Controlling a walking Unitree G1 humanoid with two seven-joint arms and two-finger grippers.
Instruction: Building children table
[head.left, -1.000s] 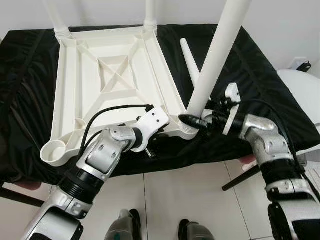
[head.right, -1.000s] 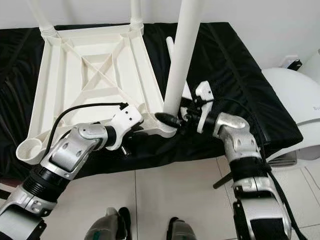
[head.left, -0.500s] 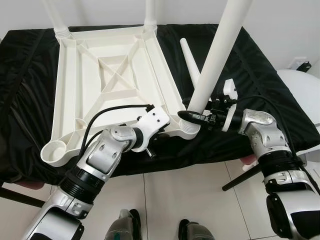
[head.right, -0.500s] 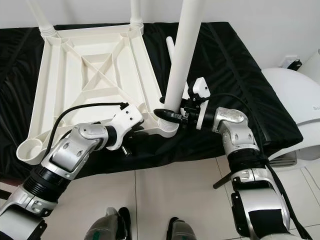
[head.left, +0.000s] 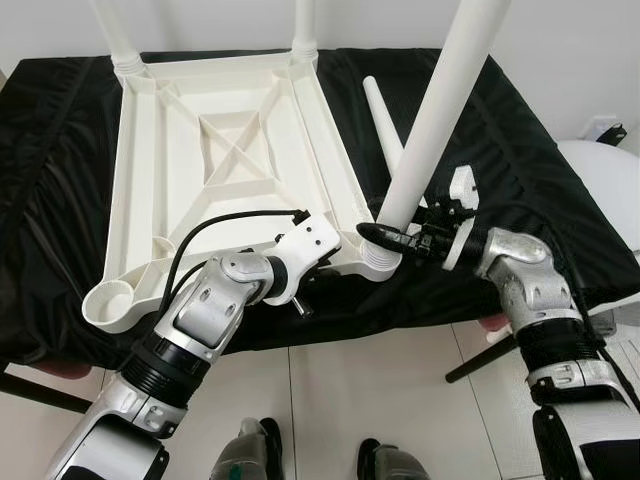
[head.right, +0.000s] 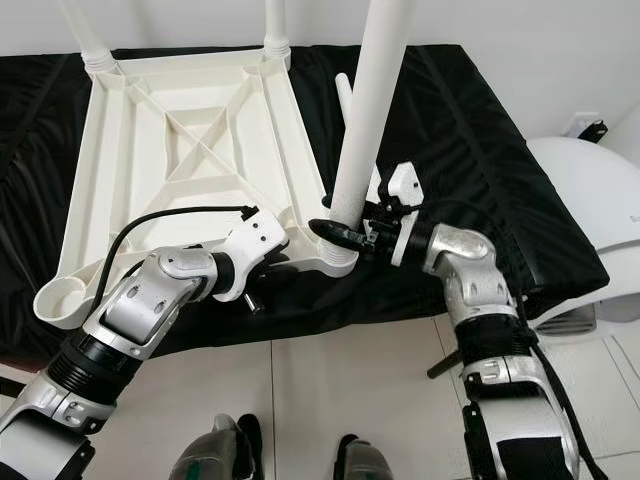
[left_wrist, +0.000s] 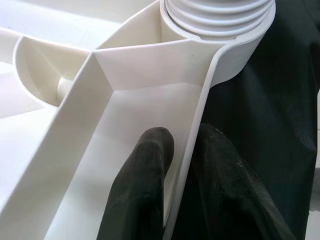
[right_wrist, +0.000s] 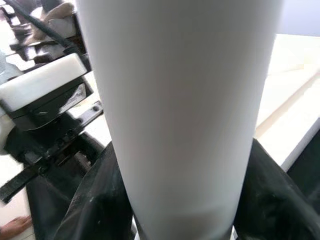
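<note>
Compared with half a second ago, my right gripper (head.left: 385, 236) sits at about the same height on the long white plastic table leg (head.left: 437, 111), jaws closed around its base above the corner socket. My left gripper (left_wrist: 182, 170) clamps the rim of the upturned white plastic tabletop (head.left: 210, 150) on the black-covered table (head.left: 520, 160).

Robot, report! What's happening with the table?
Left gripper pinching tabletop rim. Right gripper clamped on leg in corner socket. Spare leg lies behind.
</note>
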